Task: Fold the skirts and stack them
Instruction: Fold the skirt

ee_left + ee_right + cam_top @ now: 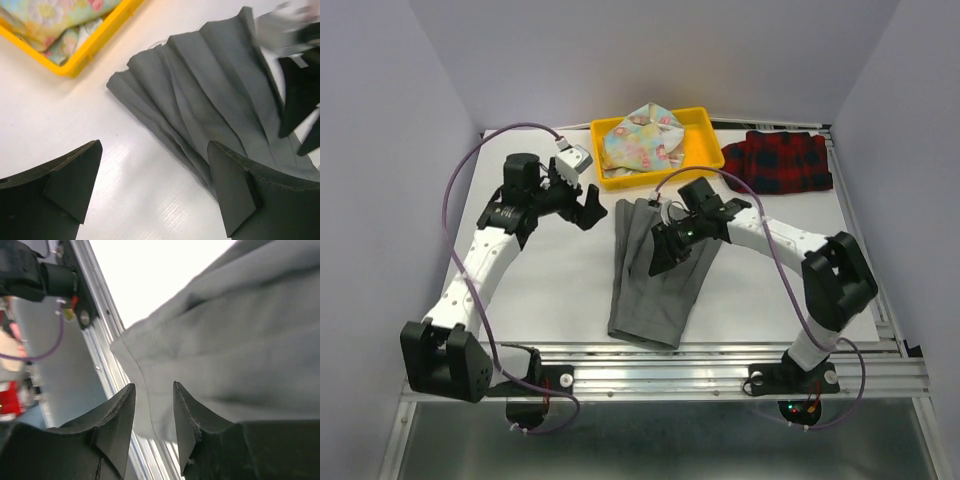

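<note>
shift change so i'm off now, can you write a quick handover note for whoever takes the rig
Left tool: open, empty, over the table beside the grey skirt.
Right tool: jaws slightly apart above the grey skirt, nothing visibly gripped.
Floral skirt crumpled in the yellow tray; plaid skirt folded at far right.
Done: grey skirt looks folded lengthwise, mid-table.
Left: finish it, fold the floral one, stack all three.
</note>
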Robot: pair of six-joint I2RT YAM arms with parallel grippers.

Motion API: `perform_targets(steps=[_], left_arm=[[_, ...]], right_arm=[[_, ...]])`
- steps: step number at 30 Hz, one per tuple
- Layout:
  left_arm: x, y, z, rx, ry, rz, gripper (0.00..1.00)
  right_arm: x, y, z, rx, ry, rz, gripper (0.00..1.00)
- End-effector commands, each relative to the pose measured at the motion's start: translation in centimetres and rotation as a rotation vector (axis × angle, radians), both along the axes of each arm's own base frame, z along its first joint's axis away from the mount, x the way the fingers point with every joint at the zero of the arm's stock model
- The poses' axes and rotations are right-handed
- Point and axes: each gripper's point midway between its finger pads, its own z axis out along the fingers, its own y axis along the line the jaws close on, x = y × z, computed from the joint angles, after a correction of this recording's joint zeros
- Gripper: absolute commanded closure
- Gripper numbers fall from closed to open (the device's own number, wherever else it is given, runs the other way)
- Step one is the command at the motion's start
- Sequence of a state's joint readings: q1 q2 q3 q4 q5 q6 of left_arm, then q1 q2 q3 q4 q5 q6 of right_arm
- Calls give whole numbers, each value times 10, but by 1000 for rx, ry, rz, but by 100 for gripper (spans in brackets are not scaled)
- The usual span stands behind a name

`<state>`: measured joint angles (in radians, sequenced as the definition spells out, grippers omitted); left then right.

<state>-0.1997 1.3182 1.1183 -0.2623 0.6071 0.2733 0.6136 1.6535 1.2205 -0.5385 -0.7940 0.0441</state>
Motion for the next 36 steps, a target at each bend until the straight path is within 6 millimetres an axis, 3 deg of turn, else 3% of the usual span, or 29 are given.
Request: perform_targets(steps=[1, 6, 7, 8, 10, 11, 12, 13, 14, 15, 16, 18, 19, 21, 22, 25, 31, 36], left_arm=[[-22, 8, 6, -7, -73, -40, 1], [-49, 12, 15, 42, -193, -118, 1], [-58, 10, 12, 58, -207, -177, 1], [-81, 5, 4, 66, -177, -275, 1], [-94, 9, -14, 216, -253, -399, 2], [-109, -2, -26, 284, -270, -483, 3], [-122, 11, -53, 406, -253, -493, 5], [-131, 13, -65, 468, -275, -536, 5], [-138, 17, -65, 568, -396, -599, 5], [-149, 24, -91, 622, -404, -647, 5], [-152, 26, -96, 663, -462, -681, 5], [-150, 29, -89, 779, -711, -757, 2], [-155, 32, -108, 810, -744, -795, 1], [-152, 25, -96, 863, -973, -820, 1], [-159, 21, -114, 855, -1008, -877, 1], [-167, 6, -118, 839, -1182, -947, 1], [-182, -4, -145, 792, -1168, -1119, 1], [-192, -15, -162, 696, -961, -1244, 2]], right_arm=[[1, 45, 3, 157, 118, 41, 59], [-8, 69, -50, 206, 239, 83, 59], [-9, 74, -72, 187, 283, 77, 59], [-5, 77, -81, 193, 275, 79, 59], [-5, 77, -104, 170, 279, 96, 59], [-8, 74, -122, 142, 310, 99, 59], [-10, 73, -126, 125, 327, 104, 59], [-9, 73, -129, 125, 329, 113, 59], [-16, 67, -136, 94, 364, 130, 58], [-14, 67, -137, 84, 351, 141, 58], [-13, 67, -138, 68, 346, 147, 57], [-7, 67, -137, 41, 316, 177, 57], [-6, 66, -138, 31, 303, 194, 55], [-8, 62, -140, -11, 320, 195, 55], [-9, 59, -146, -23, 314, 206, 55], [-14, 53, -152, -45, 321, 218, 55], [-19, 47, -150, -57, 325, 230, 55], [-21, 42, -149, -63, 347, 237, 55]])
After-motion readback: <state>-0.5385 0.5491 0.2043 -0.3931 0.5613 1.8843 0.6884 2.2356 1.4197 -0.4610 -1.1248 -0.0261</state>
